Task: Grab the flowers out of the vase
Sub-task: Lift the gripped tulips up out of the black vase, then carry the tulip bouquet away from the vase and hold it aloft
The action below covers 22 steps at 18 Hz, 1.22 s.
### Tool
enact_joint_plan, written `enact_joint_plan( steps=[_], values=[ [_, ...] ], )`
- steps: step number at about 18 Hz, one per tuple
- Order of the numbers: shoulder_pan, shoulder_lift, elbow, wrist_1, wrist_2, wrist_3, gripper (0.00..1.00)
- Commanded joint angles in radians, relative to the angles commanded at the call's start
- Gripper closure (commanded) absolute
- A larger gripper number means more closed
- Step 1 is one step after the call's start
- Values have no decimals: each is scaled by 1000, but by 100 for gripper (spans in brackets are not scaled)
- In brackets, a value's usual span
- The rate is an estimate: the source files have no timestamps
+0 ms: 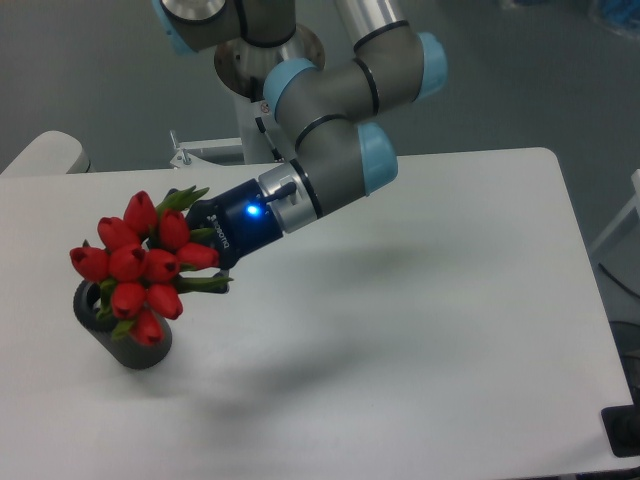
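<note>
- The gripper (207, 262) is reaching in from the right and is buried in the greenery just behind the red buds; its fingers are hidden by leaves, but it is evidently clamping the flowers (140, 265) at the stems, since the bunch is hanging off its end.
- The flowers are sitting directly at the gripper's tip, spreading to its left, above the surface (420, 300) near its left edge.
- The long axis of the bunch is running roughly upright, across the gripper, with the buds facing up toward the camera.
- The lowest buds are overlapping the rim of the vase (125, 335), so I cannot tell whether the stem ends are clear of the hole; the move ahead is likely turning on lifting up along that axis.
- The flowers are showing as a tight cluster of closed red tulip buds with pointed green leaves poking out at the top and right.
- The vase is standing upright below, short, dark grey and cylindrical.
</note>
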Motion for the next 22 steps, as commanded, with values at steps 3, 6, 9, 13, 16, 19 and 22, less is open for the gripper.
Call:
enact_joint_plan(
  steps=[3,6,9,13,16,19,22],
  values=[
    [18,2,35,0,2,-38,100],
    [43,2,77,0,0,-103,100],
    [67,2,118,0,-15,-147,100],
    [104,-8,166,0,-17,-195,100],
    [138,-14,181,3,-8,-187,100],
    [169,-32,216,8,8,-184,100],
    [176,-52,265,6,107,-183,100]
  ],
)
